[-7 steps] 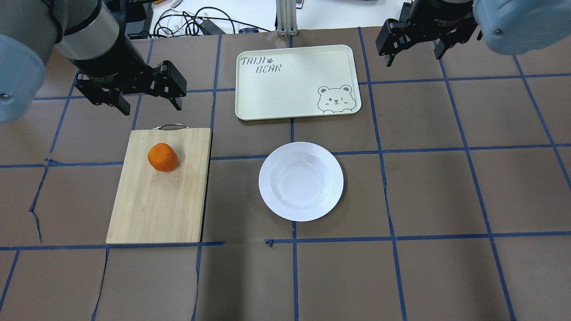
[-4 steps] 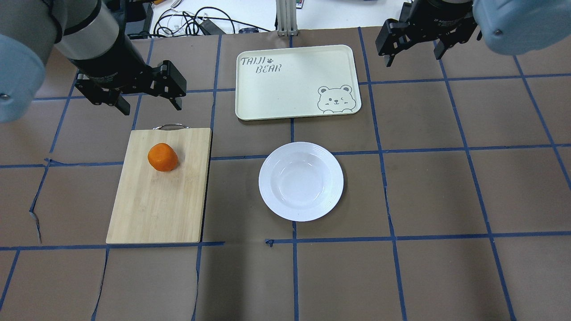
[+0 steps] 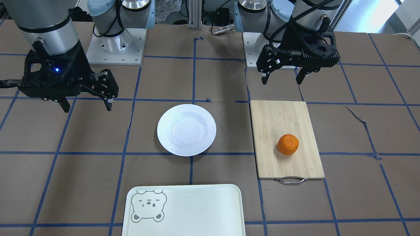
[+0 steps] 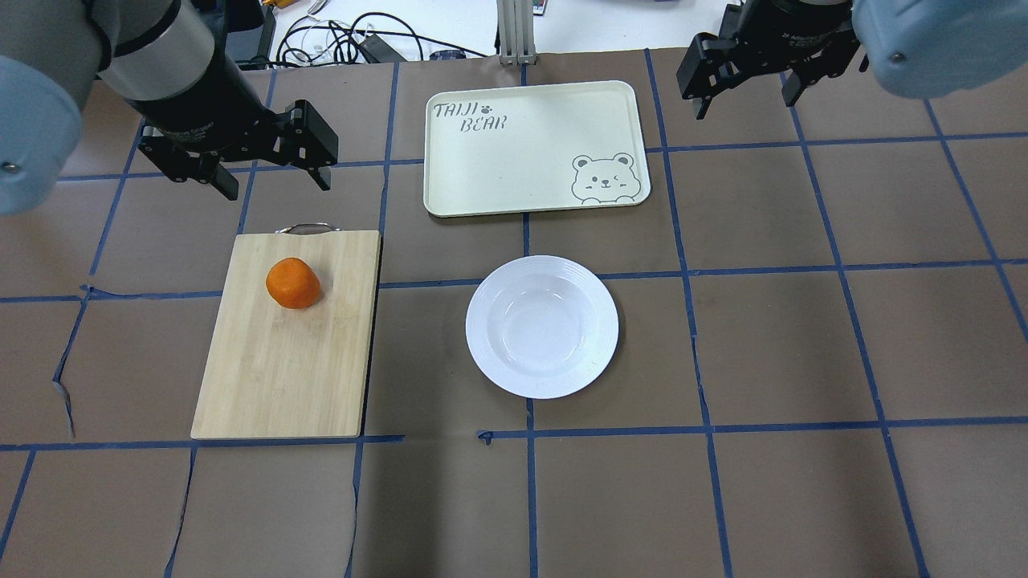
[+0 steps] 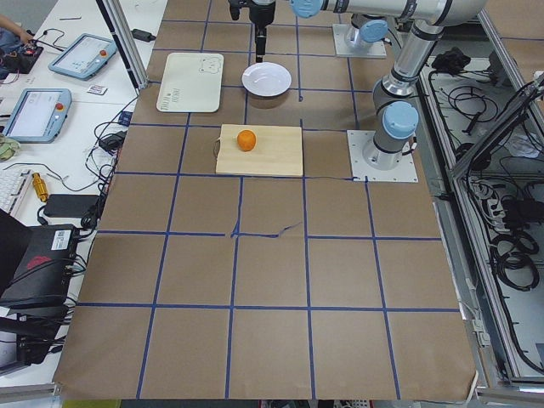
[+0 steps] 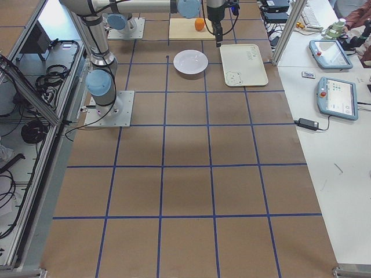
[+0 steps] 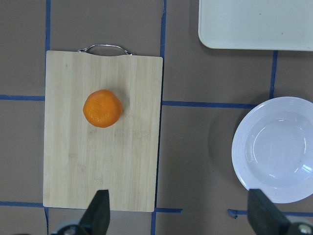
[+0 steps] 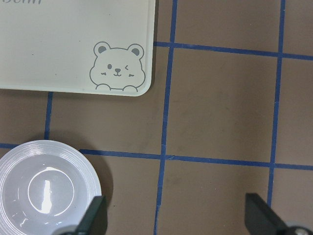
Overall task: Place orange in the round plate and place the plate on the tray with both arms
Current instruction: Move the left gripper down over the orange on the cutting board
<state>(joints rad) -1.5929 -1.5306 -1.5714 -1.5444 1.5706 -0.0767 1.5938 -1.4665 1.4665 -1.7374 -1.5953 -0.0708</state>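
The orange point(image 4: 293, 282) point(image 3: 288, 144) point(image 7: 102, 108) lies on the far half of a bamboo cutting board point(image 4: 281, 361). The white round plate point(image 4: 542, 327) point(image 3: 186, 129) point(image 8: 46, 188) sits empty mid-table. Beyond it lies the cream tray point(image 4: 534, 148) point(image 3: 190, 209) with the bear drawing, also empty. My left gripper point(image 4: 275, 186) point(image 3: 282, 81) hovers open high above the board's near end, apart from the orange. High above the table to the right of the plate my right gripper point(image 4: 744, 104) point(image 3: 87, 108) hangs open, holding nothing.
Brown paper with blue tape lines covers the table. Cables point(image 4: 345, 40) and a metal post point(image 4: 514, 32) lie past the far edge. Both arm bases point(image 3: 115, 46) stand on the robot's side. Tablets point(image 6: 333, 95) rest on a side bench.
My left gripper has shifted slightly toward the far edge and turned a little. The right arm, orange, plate and tray have not moved.
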